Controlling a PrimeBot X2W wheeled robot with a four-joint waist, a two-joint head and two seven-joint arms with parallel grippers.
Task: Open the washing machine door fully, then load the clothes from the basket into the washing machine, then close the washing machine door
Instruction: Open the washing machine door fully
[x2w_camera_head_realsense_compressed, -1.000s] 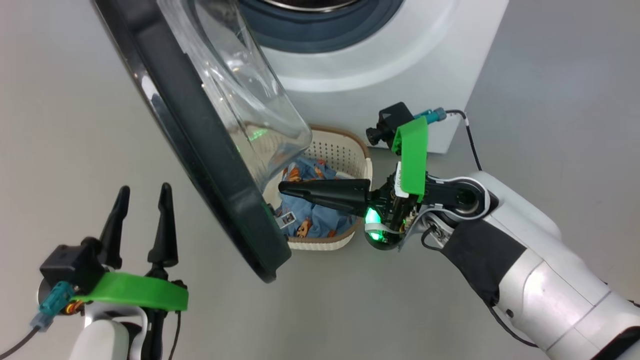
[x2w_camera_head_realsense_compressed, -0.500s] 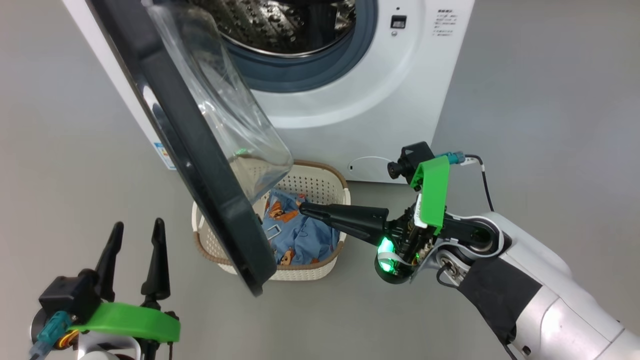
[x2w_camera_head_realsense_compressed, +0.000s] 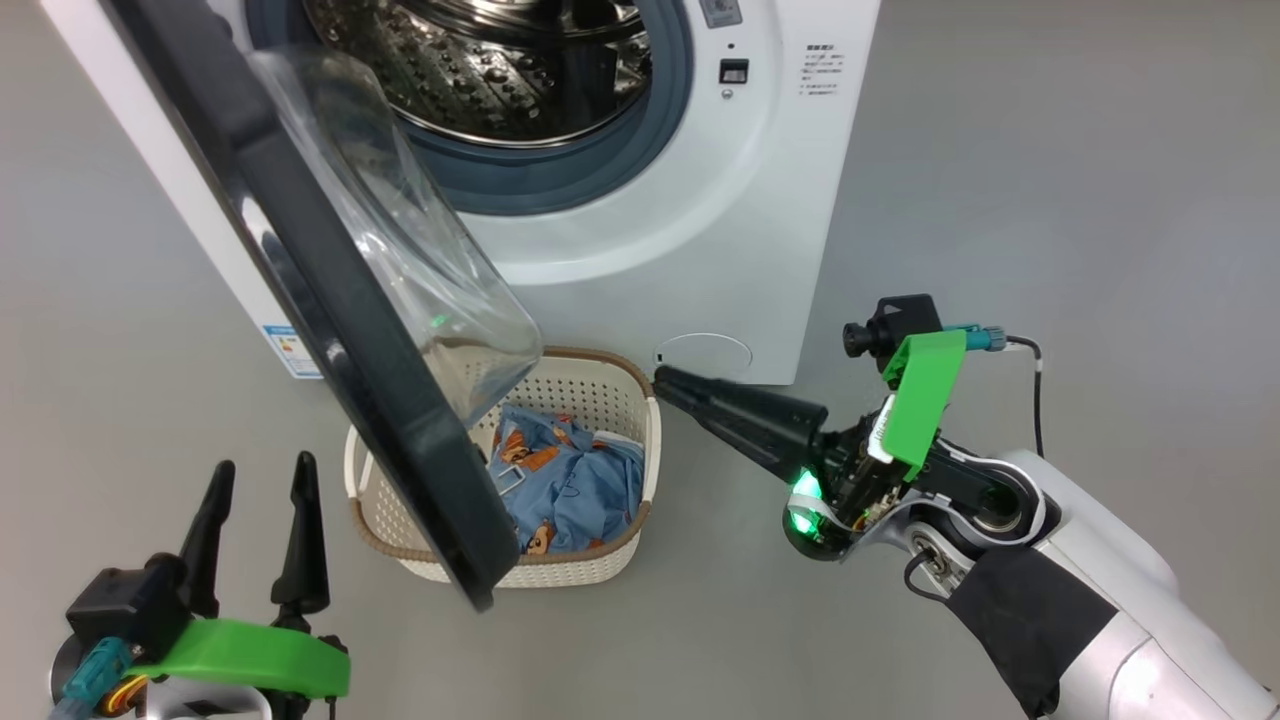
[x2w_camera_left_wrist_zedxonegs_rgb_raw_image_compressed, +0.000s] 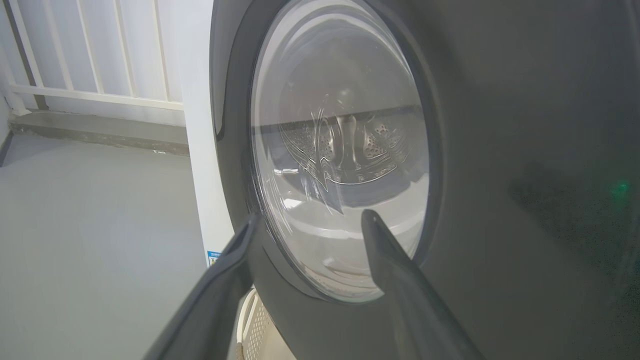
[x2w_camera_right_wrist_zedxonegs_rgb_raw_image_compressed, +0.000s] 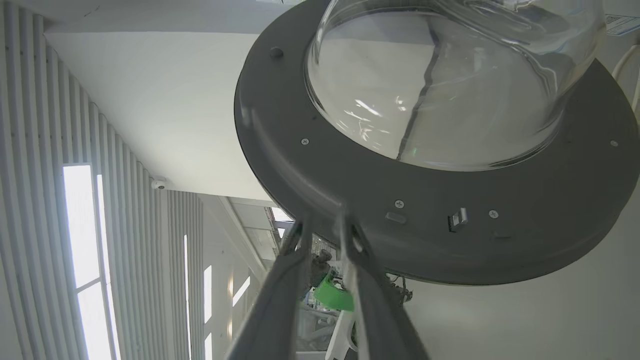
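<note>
Head view: the big white front-loading washing machine (x2w_camera_head_realsense_compressed: 700, 250) stands at the top, its perforated steel drum (x2w_camera_head_realsense_compressed: 470, 60) ringed by a grey rubber gasket (x2w_camera_head_realsense_compressed: 560, 185). The large round glossy black door (x2w_camera_head_realsense_compressed: 330, 330) is swung out on the left, and its clear glass bowl (x2w_camera_head_realsense_compressed: 420, 260) hangs over the left part of the small cream-white perforated plastic basket (x2w_camera_head_realsense_compressed: 600, 395). The basket sits on the grey floor (x2w_camera_head_realsense_compressed: 1000, 200) just in front of the machine. The light blue bear-printed clothes (x2w_camera_head_realsense_compressed: 575, 490) lie inside it. The right gripper (x2w_camera_head_realsense_compressed: 668, 380) points up-left, its tips just beside the basket's right rim and holding nothing. The left gripper (x2w_camera_head_realsense_compressed: 258, 470) is at the lower left with its fingers spread and empty.

Left wrist view: the left gripper (x2w_camera_left_wrist_zedxonegs_rgb_raw_image_compressed: 309, 217) is spread wide, holds nothing, and faces the door's (x2w_camera_left_wrist_zedxonegs_rgb_raw_image_compressed: 500, 150) outer side. A strip of the basket (x2w_camera_left_wrist_zedxonegs_rgb_raw_image_compressed: 252, 330) shows below.

Right wrist view: the right gripper (x2w_camera_right_wrist_zedxonegs_rgb_raw_image_compressed: 324, 222) shows a narrow gap between blurred fingers, with nothing in it. It aims at the rim of the door's (x2w_camera_right_wrist_zedxonegs_rgb_raw_image_compressed: 450, 200) inner face.
</note>
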